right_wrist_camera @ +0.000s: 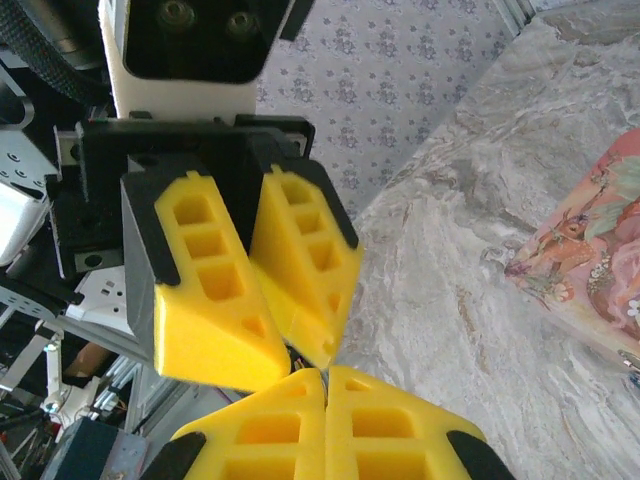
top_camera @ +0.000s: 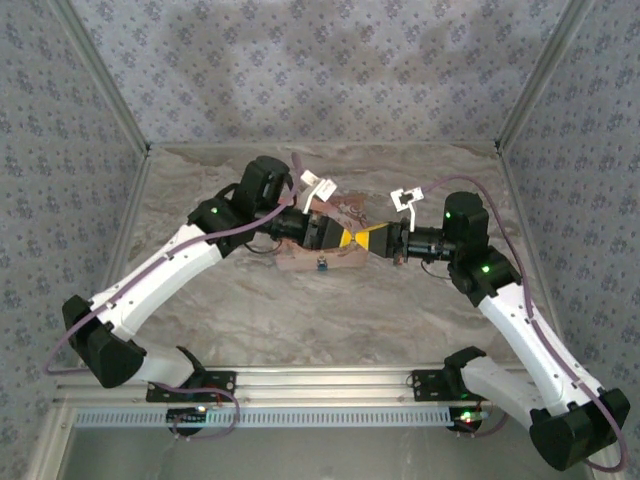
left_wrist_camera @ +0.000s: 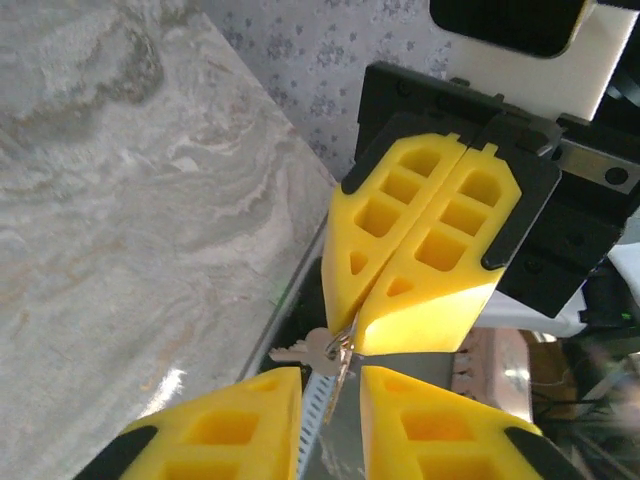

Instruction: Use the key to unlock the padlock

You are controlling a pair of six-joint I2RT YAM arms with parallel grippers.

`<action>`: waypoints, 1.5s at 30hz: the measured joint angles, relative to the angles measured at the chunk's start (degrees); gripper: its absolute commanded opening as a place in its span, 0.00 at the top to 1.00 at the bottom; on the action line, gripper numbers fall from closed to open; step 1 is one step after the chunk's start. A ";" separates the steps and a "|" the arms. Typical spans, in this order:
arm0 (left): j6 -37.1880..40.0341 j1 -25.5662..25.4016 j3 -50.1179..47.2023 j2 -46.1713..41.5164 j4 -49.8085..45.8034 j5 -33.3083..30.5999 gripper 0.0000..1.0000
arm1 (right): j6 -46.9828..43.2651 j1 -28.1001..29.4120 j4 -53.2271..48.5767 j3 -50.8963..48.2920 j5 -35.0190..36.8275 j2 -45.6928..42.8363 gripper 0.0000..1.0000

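**Mid-air key pass: get a proper bite before letting go**

Looks like you're in the middle of regripping the key (left_wrist_camera: 300, 352) between tools, so here's my take. Your right tool (left_wrist_camera: 355, 335) is pressed together on the key's ring end, with the key poking out sideways at the tips. Your left tool (left_wrist_camera: 330, 376) is spread, one finger on either side of it, not touching yet.

The padlock (top_camera: 322, 265) is the tiny blue thing at the near edge of the pink box (right_wrist_camera: 585, 270), on the worktop (top_camera: 300, 320) right under the two tools.

I'd close the left on the key's head, flat faces against the pads, leaving the blade sticking out. Don't release the right until the left has clamped. The key is thin and I reckon it'll twist or drop if you only catch an edge.
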 measured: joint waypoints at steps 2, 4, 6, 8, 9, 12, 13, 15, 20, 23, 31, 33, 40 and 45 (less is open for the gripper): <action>-0.61 0.52 -0.35 -0.90 1.38 -0.79 0.56 | 0.44 0.00 0.02 0.00 0.79 -0.24 1.00; -1.62 0.85 -1.73 -2.56 3.39 -1.92 0.51 | 0.83 -0.09 0.11 0.00 1.99 -0.76 1.00; -3.04 1.20 -4.11 -4.87 5.84 -3.54 0.47 | 1.75 -0.11 0.79 0.00 3.65 -1.62 1.00; -4.70 1.40 -6.75 -7.06 8.52 -5.35 0.43 | 2.82 -0.11 1.88 -0.07 5.49 -2.36 1.00; -5.55 1.51 -8.33 -8.17 10.05 -6.51 0.41 | 3.63 -0.11 2.82 -0.24 6.54 -2.75 1.00; -8.20 1.68 -12.39 -10.54 14.14 -9.90 0.37 | 6.58 -0.11 6.38 -1.55 9.99 -4.02 1.00; -9.03 1.75 -13.55 -11.06 15.61 -10.93 0.34 | 7.41 -0.11 7.63 -2.08 11.04 -4.31 1.00; -11.23 1.75 -16.70 -12.37 19.47 -13.40 0.33 | 9.88 0.17 10.95 -3.69 13.68 -4.87 1.00; -16.17 1.73 -22.95 -13.68 29.44 -16.81 0.33 | 14.78 3.56 18.16 -7.48 19.89 -5.22 1.00; -18.69 1.22 -25.14 -13.64 34.97 -18.10 0.33 | 16.68 6.78 21.99 -9.22 23.34 -5.25 1.00; -21.51 -1.44 -25.55 -12.39 45.88 -18.56 0.46 | 18.93 11.80 28.57 -11.74 29.86 -5.22 1.00; -21.81 -1.84 -25.55 -11.80 46.99 -18.53 0.50 | 19.17 12.20 29.59 -12.31 30.82 -5.22 1.00; -22.12 -2.78 -25.55 -10.84 48.37 -18.56 0.62 | 19.65 12.50 30.80 -12.83 32.44 -5.22 1.00; -22.12 -2.95 -25.53 -10.82 49.03 -18.56 0.69 | 20.00 12.72 31.26 -13.16 32.83 -5.14 1.00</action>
